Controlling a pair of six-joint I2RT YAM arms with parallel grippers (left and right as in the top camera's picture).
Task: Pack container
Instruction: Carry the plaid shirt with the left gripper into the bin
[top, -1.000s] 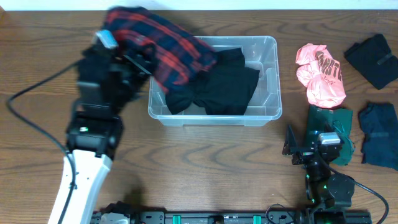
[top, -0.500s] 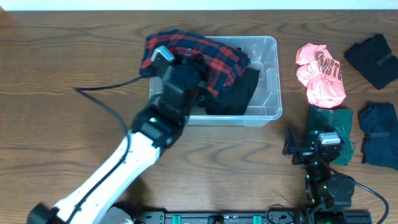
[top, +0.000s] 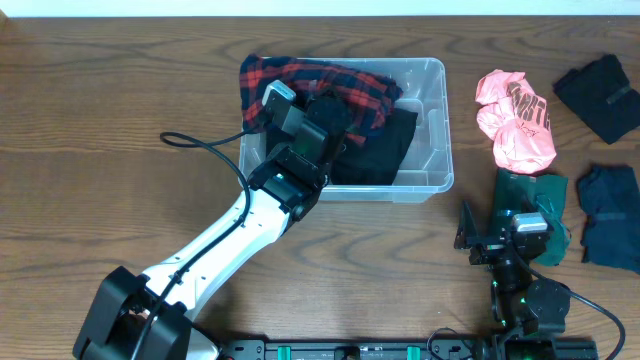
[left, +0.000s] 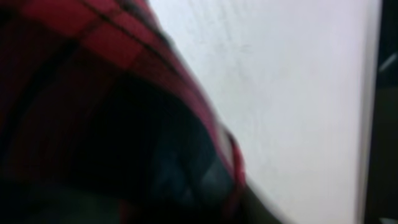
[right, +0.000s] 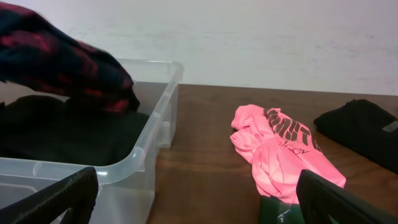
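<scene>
The container (top: 440, 130) is seen at the upper middle of the table (top: 100, 100). A black garment (top: 385, 150) is laid inside it and a red plaid garment (top: 335, 82) is bunched over its back left part. The left gripper (top: 325, 112) is held above the container against the plaid cloth. Its wrist view is partly filled by blurred plaid, so whether it is clamped cannot be told. The right gripper (top: 480, 235) is held low at the table's front right, its fingers spread wide apart. A pink shirt (top: 515, 120) is laid just right of the container.
</scene>
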